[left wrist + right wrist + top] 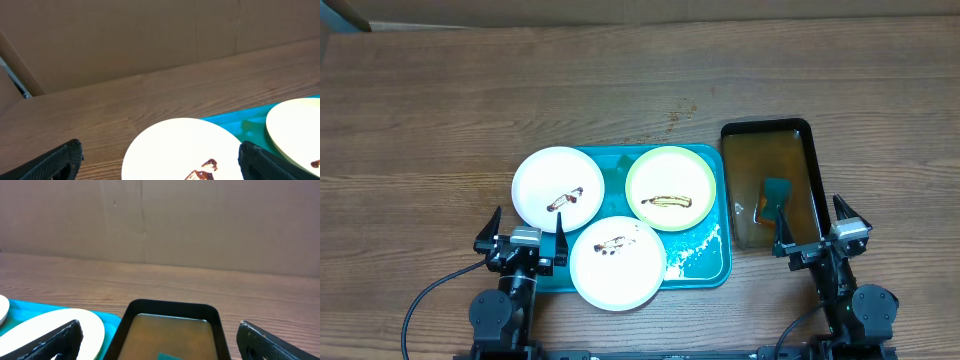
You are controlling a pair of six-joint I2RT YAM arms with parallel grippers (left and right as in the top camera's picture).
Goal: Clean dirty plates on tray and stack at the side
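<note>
Three plates lie on the turquoise tray: a white plate at the back left, a pale green plate at the back right, and a white plate at the front, hanging over the tray's front edge. Each bears a brown sauce smear. My left gripper is open and empty at the tray's front left corner. In the left wrist view its fingers straddle the back left white plate. My right gripper is open and empty at the front of the black tray.
A black tray of brownish water stands right of the turquoise tray, with a teal sponge lying in it; the tray shows in the right wrist view. Foam lies on the turquoise tray's front right corner. Bare wooden table surrounds both trays.
</note>
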